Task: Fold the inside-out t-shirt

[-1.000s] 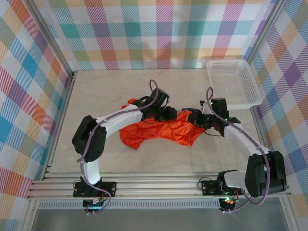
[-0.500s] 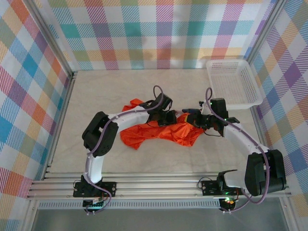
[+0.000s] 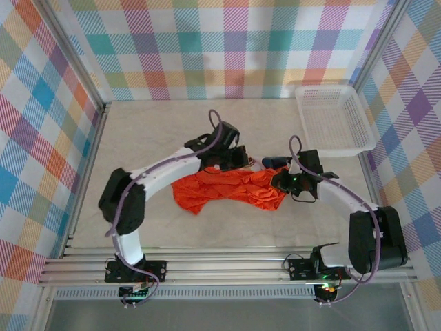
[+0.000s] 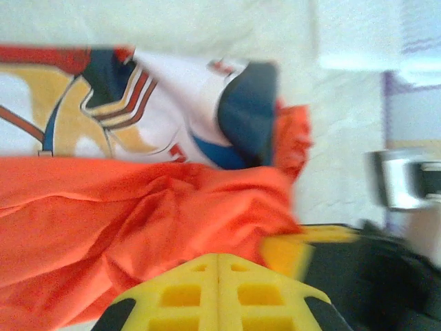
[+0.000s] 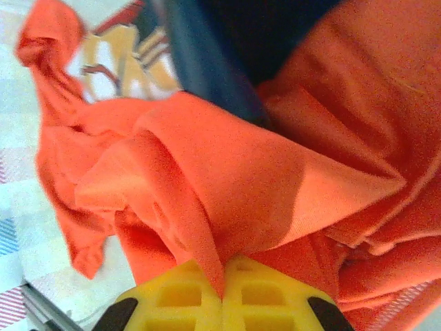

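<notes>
We log the bright orange-red thin-fabric t-shirt (image 3: pixel 227 192) lying crumpled in the middle of the pale bench (image 3: pixel 145 131), between the two arms. The left fingers (image 4: pixel 182 295) are pressed together on nothing, in the air above it. The right fingers (image 5: pixel 265 298) pinch a fold.

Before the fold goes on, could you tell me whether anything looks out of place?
The t-shirt lies bunched and creased in the middle of the table, not spread flat; the right gripper is shut on a fold of it. Its colourful print shows where the fabric gapes. Nothing looks torn or spilled.
</notes>
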You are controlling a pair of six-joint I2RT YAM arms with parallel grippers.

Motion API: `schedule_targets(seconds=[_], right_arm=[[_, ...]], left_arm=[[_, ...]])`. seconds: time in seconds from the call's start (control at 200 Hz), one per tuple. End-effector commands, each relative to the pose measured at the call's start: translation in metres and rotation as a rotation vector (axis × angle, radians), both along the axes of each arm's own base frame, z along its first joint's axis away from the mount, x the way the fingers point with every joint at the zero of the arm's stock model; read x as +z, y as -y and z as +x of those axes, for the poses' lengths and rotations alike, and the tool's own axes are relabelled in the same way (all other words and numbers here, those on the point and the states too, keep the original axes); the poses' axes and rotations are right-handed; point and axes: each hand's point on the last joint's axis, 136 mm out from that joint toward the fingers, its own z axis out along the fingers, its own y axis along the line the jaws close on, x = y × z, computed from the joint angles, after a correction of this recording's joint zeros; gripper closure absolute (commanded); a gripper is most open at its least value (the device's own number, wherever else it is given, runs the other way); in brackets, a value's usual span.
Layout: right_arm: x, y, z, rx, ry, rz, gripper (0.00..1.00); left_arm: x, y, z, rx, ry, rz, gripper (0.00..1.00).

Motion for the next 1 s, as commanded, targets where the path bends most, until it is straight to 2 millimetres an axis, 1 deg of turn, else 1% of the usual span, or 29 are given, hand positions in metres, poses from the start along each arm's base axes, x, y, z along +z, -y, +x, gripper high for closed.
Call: schedule_targets(seconds=[0.0,0.04,0.12,0.185,0.22,0.24,0.265,0.295,0.355,0.455,0.6,0.735,0.81,0.865,0.93,0.97,0.995], right_arm=[[-0.012,0.004,-0.005,0.008,-0.019,-0.04,1.0],[-0.01,0.003,-0.004,0.009,-0.017,-0.031,1.0],[-0.005,0.001,-0.003,0.011,-0.006,-0.021,1.0],[-0.001,0.0,-0.002,0.014,-0.001,-0.014,1.0],[0.0,0.0,-0.002,0.017,0.0,-0.011,1.0],[0.001,0.0,-0.002,0.017,0.0,-0.011,1.0],[0.002,0.0,-0.002,0.016,0.002,-0.011,1.0],[0.002,0.0,-0.002,0.018,0.003,-0.011,1.0],[0.004,-0.001,-0.001,0.016,0.007,-0.008,1.0],[0.007,-0.002,0.0,0.019,0.009,-0.002,1.0],[0.007,-0.002,-0.002,0.022,0.007,0.003,1.0],[0.009,-0.005,-0.002,0.025,0.007,0.018,1.0],[0.01,-0.006,-0.002,0.026,0.008,0.028,1.0],[0.011,-0.007,-0.003,0.028,0.006,0.034,1.0],[0.013,-0.009,-0.003,0.033,0.011,0.039,1.0],[0.014,-0.009,-0.004,0.034,0.012,0.04,1.0],[0.014,-0.009,-0.005,0.035,0.014,0.039,1.0]], left_arm=[[0.025,-0.012,-0.005,0.011,0.048,-0.01,1.0],[0.024,-0.014,-0.007,0.013,0.047,-0.015,1.0],[0.011,-0.016,-0.01,0.012,0.028,-0.001,1.0],[-0.002,-0.006,-0.015,-0.047,0.009,-0.011,1.0],[-0.01,0.001,-0.019,-0.085,-0.008,-0.011,0.9],[-0.016,0.005,-0.021,-0.109,-0.016,-0.001,0.8],[-0.023,0.009,-0.024,-0.132,-0.025,0.018,0.72],[-0.032,0.012,-0.027,-0.153,-0.032,0.046,0.67],[-0.049,0.017,-0.03,-0.178,-0.03,0.103,0.62],[-0.071,0.021,-0.028,-0.18,-0.043,0.141,0.59],[-0.086,0.029,-0.021,-0.175,-0.051,0.143,0.58],[-0.097,0.034,-0.013,-0.167,-0.058,0.162,0.6],[-0.104,0.034,-0.008,-0.159,-0.056,0.187,0.66],[-0.108,0.035,-0.004,-0.152,-0.053,0.203,0.76],[-0.111,0.034,0.0,-0.153,-0.05,0.228,0.92],[-0.112,0.033,0.002,-0.156,-0.047,0.245,1.0],[-0.11,0.033,0.003,-0.159,-0.042,0.253,1.0]])
